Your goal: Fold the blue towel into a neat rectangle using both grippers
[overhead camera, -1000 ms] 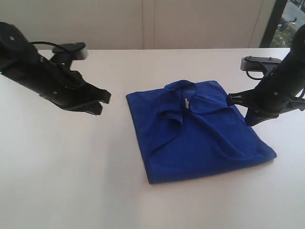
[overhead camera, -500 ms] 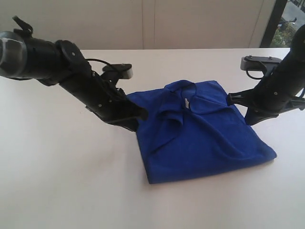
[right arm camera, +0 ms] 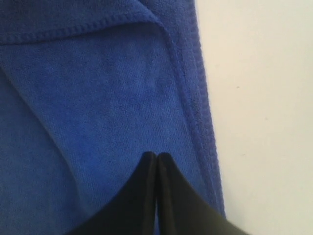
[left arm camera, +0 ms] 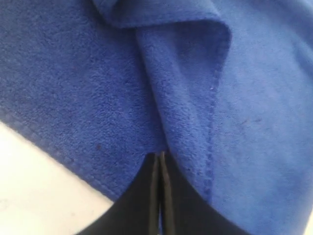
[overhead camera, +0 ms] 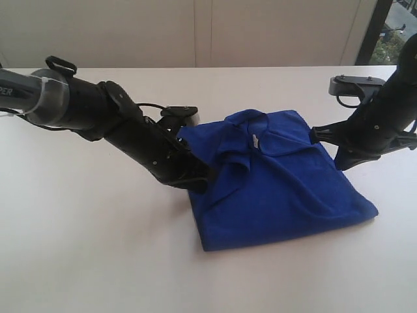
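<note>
The blue towel (overhead camera: 273, 179) lies roughly folded and rumpled on the white table (overhead camera: 98, 248), its small white tag (overhead camera: 255, 139) near the far edge. My left gripper (overhead camera: 204, 180) reaches in to the towel's left side. In the left wrist view its fingers (left arm camera: 159, 156) are shut, tips pressing the cloth (left arm camera: 88, 88) beside a stitched fold edge, with nothing visible between them. My right gripper (overhead camera: 318, 136) hovers at the towel's far right edge. In the right wrist view it (right arm camera: 157, 155) is shut over the towel (right arm camera: 98, 107), close to the hem.
Bare white tabletop (right arm camera: 264, 98) surrounds the towel on all sides. A pale wall (overhead camera: 195, 32) runs along the table's far edge, with a dark window frame (overhead camera: 371, 29) at the back right.
My left arm has swung right from the table's left side and come down onto the towel's left edge. The right arm and the towel have stayed put.
</note>
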`<state>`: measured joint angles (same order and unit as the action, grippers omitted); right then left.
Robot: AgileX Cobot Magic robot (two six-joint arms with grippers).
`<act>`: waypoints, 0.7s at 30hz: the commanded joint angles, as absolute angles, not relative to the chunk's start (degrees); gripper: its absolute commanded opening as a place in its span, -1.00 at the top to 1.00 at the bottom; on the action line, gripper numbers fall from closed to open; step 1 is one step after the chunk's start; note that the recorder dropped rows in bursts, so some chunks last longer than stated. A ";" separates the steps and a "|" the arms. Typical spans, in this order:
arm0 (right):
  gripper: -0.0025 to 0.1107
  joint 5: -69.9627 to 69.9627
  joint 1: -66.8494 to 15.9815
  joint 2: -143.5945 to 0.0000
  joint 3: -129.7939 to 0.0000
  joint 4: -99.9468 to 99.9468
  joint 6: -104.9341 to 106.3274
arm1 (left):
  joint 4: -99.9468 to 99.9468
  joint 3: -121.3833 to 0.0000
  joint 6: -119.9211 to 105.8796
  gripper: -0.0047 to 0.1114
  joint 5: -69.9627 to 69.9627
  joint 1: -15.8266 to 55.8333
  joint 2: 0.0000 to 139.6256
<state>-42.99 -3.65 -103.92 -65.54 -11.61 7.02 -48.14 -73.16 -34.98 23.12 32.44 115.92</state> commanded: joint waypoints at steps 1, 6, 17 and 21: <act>0.96 -42.78 -3.39 -103.48 -65.24 -11.83 7.64 | -48.98 -73.40 -36.46 0.92 23.54 32.69 117.92; 0.96 -42.78 -3.39 -103.48 -65.24 -11.83 7.64 | -47.16 -73.40 -38.95 0.92 23.78 32.69 119.03; 0.96 -42.78 -3.39 -103.48 -65.24 -11.83 7.64 | -25.38 -73.40 -35.73 0.92 24.08 32.69 118.67; 0.96 -42.90 -3.39 -103.48 -65.24 -11.83 7.64 | -21.19 -73.40 -35.73 0.92 24.13 32.69 118.67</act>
